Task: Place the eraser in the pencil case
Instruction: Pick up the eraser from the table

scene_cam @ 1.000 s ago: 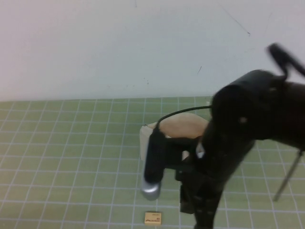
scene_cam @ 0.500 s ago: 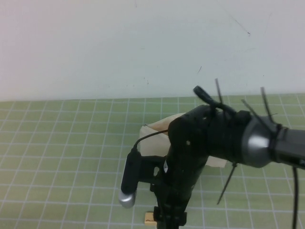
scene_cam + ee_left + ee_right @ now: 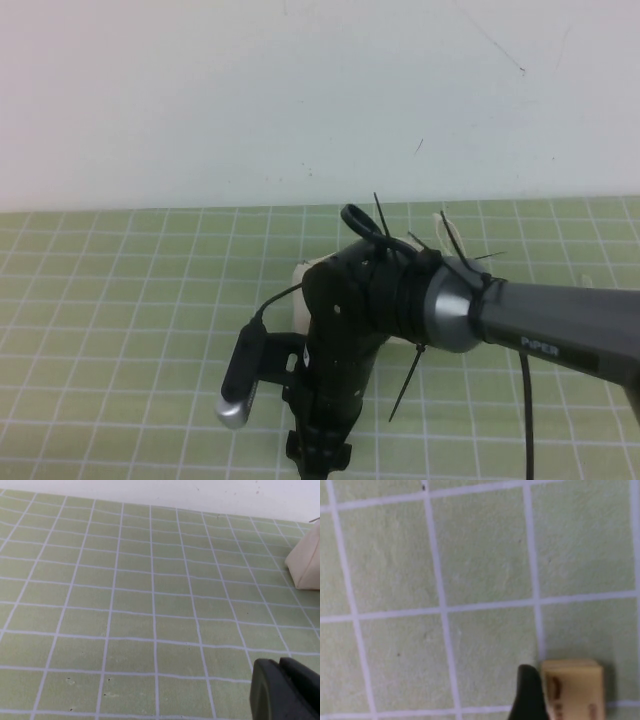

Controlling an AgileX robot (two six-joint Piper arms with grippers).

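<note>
Since a second ago, the right gripper (image 3: pixel 318 455) has swung down over the small tan eraser block (image 3: pixel 574 689), which lies just beside one black fingertip (image 3: pixel 530 692); whether its fingers are apart is unclear. The left gripper (image 3: pixel 287 690) waits far off, and the cream fabric pencil case (image 3: pixel 306 565) sits behind.

Green cutting mat (image 3: pixel 120 330) with white grid lines, plain white wall (image 3: pixel 250 90) behind

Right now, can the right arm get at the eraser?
Probably yes. The right end effector is low over the mat's near edge, and its wrist view shows the eraser right beside one fingertip, nothing between. The pencil case lies farther back. The left end effector is parked off to the side.
</note>
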